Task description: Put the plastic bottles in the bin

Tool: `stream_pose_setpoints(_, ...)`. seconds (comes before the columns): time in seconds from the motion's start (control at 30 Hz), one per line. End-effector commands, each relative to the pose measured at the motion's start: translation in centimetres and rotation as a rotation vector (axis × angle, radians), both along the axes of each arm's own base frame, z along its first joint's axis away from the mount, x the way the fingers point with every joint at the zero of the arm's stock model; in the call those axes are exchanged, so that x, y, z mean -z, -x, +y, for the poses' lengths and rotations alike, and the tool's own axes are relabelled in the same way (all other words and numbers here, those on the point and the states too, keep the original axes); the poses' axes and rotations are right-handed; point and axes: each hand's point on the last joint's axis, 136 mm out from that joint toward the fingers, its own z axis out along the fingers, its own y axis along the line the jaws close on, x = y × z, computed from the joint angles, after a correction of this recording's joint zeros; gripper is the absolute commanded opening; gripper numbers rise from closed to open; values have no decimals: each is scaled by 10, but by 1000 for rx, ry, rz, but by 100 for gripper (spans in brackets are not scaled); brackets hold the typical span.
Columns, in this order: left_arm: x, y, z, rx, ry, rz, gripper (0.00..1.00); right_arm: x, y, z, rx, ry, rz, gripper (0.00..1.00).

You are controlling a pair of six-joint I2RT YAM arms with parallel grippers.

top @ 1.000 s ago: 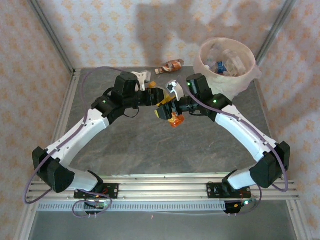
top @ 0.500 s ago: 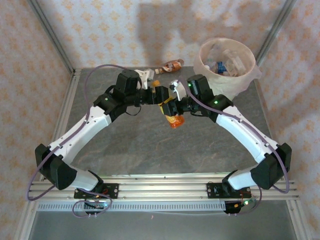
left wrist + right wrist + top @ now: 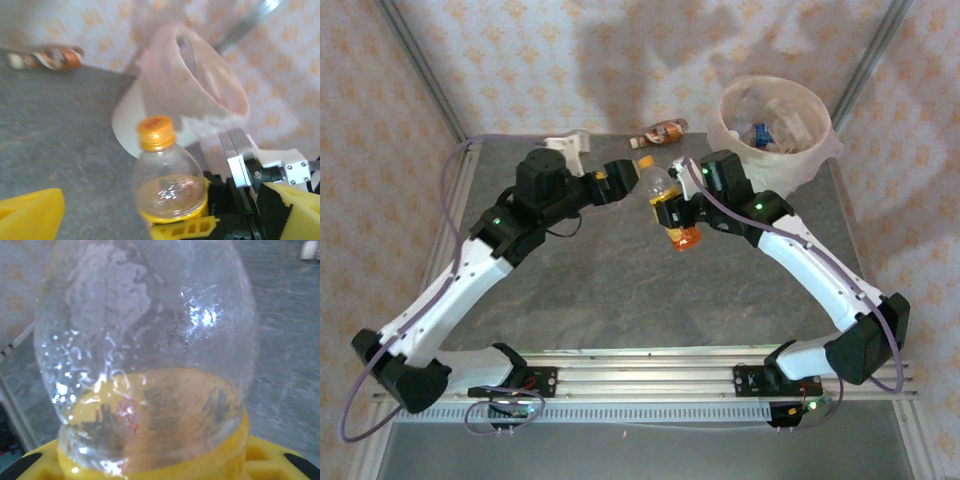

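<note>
A clear plastic bottle (image 3: pixel 670 205) with an orange cap and an orange label is held above the table, its cap tilted toward the back left. My right gripper (image 3: pixel 672 214) is shut on its labelled lower half, and the bottle (image 3: pixel 150 355) looms right over the yellow fingers (image 3: pixel 35 462) in the right wrist view. Just left of the cap, my left gripper (image 3: pixel 626 180) stands open and apart from the bottle (image 3: pixel 167 185). The bin (image 3: pixel 820 125) stands at the back right with several bottles inside. A brown-red bottle (image 3: pixel 660 130) lies by the back wall.
The bin (image 3: pixel 145 107) rises right behind the held bottle in the left wrist view, with the brown-red bottle (image 3: pixel 47 57) lying far left. A metal frame post (image 3: pixel 425 85) borders the table's left side, and a rail (image 3: pixel 650 365) runs along the near edge.
The left gripper has let go of the orange bottle and drawn back to the left. The right gripper has taken over the bottle, cap now pointing to the back.
</note>
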Motion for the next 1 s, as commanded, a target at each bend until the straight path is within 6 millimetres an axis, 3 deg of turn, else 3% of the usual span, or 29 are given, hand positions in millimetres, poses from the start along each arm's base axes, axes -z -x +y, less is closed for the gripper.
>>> stream_pose_setpoints(0.0,19,-9,46,-262,-44,23,100,-41,-17,-34,164,-9,-118,42)
stream_pose_setpoints(0.2,53,-4,92,-491,-128,132,100,-83,-39,-71,300,-26,-216,40)
stream_pose_setpoints(0.47,75,-5,103,-529,-154,190,100,-153,-82,-146,633,-71,-379,40)
stream_pose_setpoints(0.57,79,-5,105,-532,-155,203,100,-171,-95,-170,718,-92,-427,40)
stream_pose_setpoints(0.77,91,-7,107,-536,-151,243,100,-182,-128,-216,875,10,-484,41)
stream_pose_setpoints(0.97,99,-8,106,-528,-140,273,100,-166,-172,-247,864,173,-501,41)
